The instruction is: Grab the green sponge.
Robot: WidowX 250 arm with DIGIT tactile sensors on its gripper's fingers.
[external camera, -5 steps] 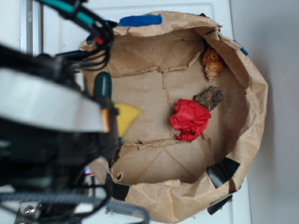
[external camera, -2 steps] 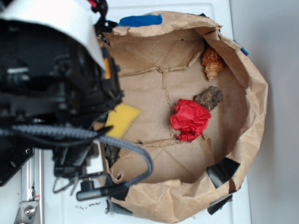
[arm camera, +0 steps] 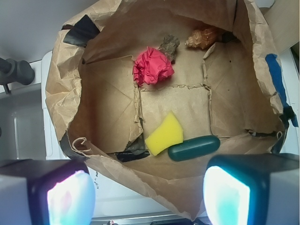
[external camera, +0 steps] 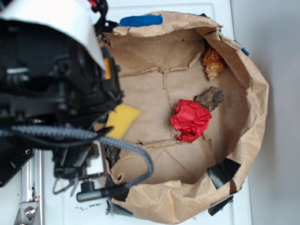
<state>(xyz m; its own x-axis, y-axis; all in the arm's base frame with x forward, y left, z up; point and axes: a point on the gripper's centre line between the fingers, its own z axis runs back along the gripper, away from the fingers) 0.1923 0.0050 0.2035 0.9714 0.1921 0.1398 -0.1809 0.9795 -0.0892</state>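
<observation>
Brown paper, rolled down into an open bag [arm camera: 65,93], is seen from above with the gripper [arm camera: 147,194] held over its near rim, jaws spread wide and empty. Inside, a yellow wedge sponge [arm camera: 164,135] is touched at its corner by the green sponge [arm camera: 194,147], lying flat.

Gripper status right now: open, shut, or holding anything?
Gripper: open, holding nothing; its fingers stand wide apart above the dark green capsule-shaped sponge lying in the brown paper bag.
</observation>
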